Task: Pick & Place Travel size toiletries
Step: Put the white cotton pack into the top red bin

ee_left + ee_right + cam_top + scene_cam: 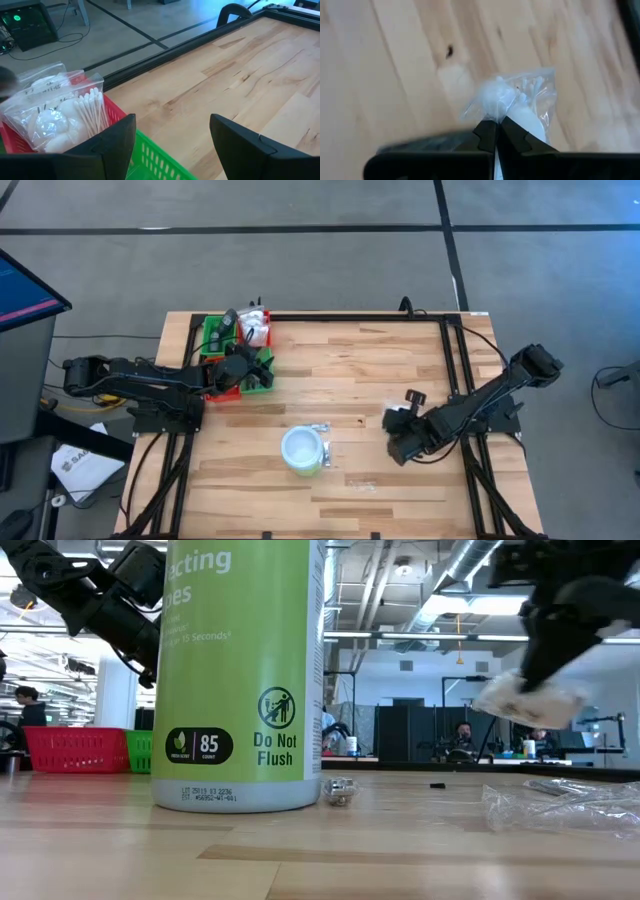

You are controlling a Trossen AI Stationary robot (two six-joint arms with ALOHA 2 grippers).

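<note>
The right end effector is seen pinched fully together on the top edge of a clear packet holding white cotton items; the packet hangs just beyond the fingertips and is lifted clear of the desk. In the low view the same packet is held up in the air under the right end effector, with a crumpled clear wrapper lying on the desk below it and slightly to one side. In the high view the right end effector is placed over the right part of the desk, and a small black item lies on the wood just beside it.

The left end effector is partly open with nothing between its fingers. It is positioned over the red and green tray at the far left corner of the desk. Just ahead of its fingers, a clear bag of cotton swabs and white pads is seen resting in the red compartment, while the green compartment lies directly under the fingers.

A round white tub with a green side stands on the desk between the two end effectors, nearer the front edge, with small clear sachets touching or just beside it. Another clear sachet lies nearer the front, well apart from both end effectors.
</note>
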